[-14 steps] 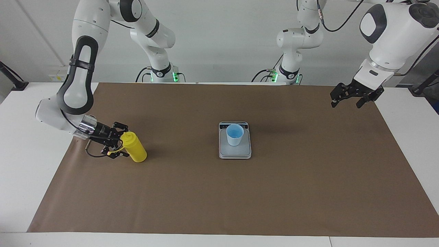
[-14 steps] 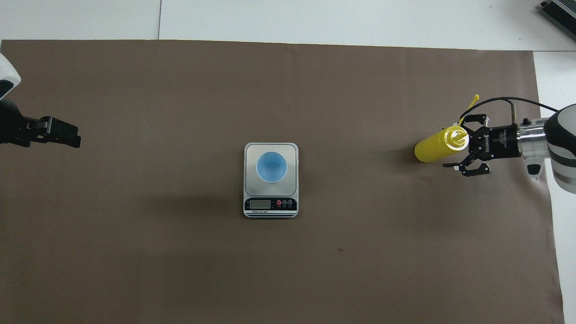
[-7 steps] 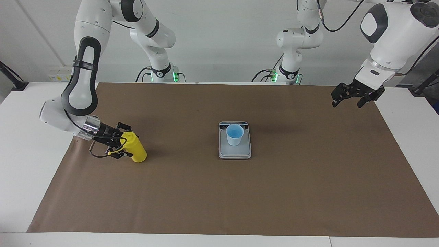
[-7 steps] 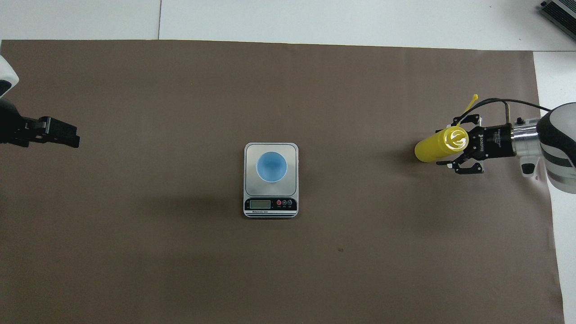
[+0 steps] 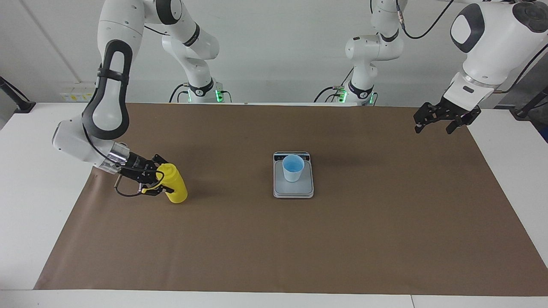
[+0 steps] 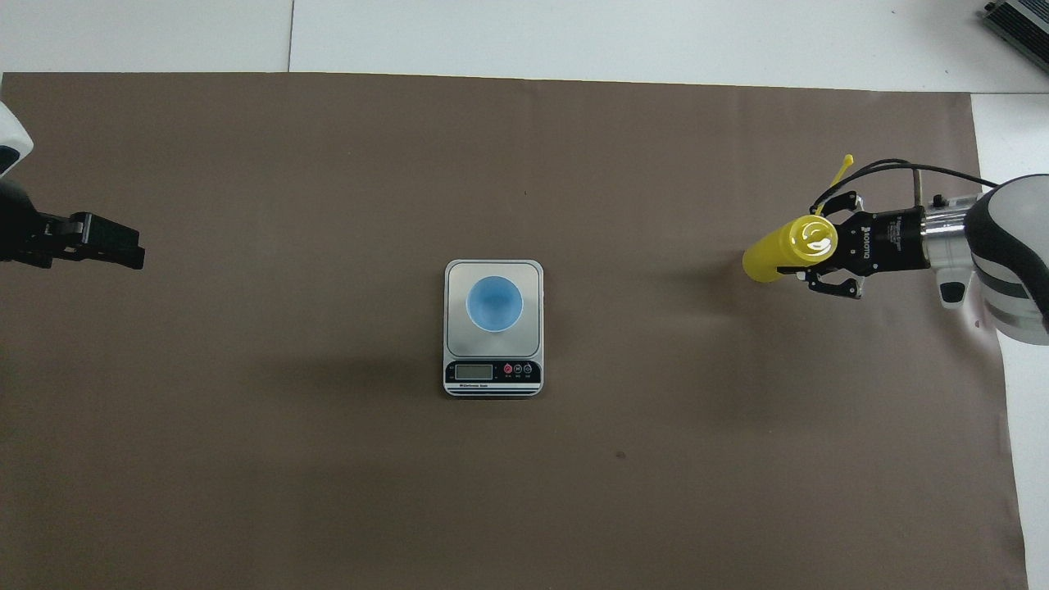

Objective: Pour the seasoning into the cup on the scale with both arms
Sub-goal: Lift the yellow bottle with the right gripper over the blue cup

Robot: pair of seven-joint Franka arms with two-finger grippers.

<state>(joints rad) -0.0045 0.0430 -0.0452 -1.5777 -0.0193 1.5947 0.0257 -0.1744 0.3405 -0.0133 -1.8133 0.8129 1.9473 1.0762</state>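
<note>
The seasoning, a yellow squeeze bottle [image 5: 176, 188] [image 6: 766, 260], stands on the brown mat at the right arm's end of the table. My right gripper [image 5: 159, 179] [image 6: 822, 248] reaches in sideways and is shut on the bottle's upper part. The bottle's cap strap [image 6: 841, 170] sticks out past the fingers. The light blue cup [image 5: 293, 169] [image 6: 494, 303] stands upright on the grey scale [image 5: 293, 191] [image 6: 453, 332] in the middle of the mat. My left gripper [image 5: 433, 127] [image 6: 123, 244] hangs open over the mat's edge at the left arm's end, holding nothing.
A brown mat [image 5: 274, 248] [image 6: 328, 492] covers most of the white table [image 5: 25, 192]. Nothing else lies on the mat. A grey device corner [image 6: 1020, 20] shows at the table's farthest corner on the right arm's end.
My right gripper closed on the seasoning bottle and shifted it a little toward the cup and away from the robots. The left arm has barely moved.
</note>
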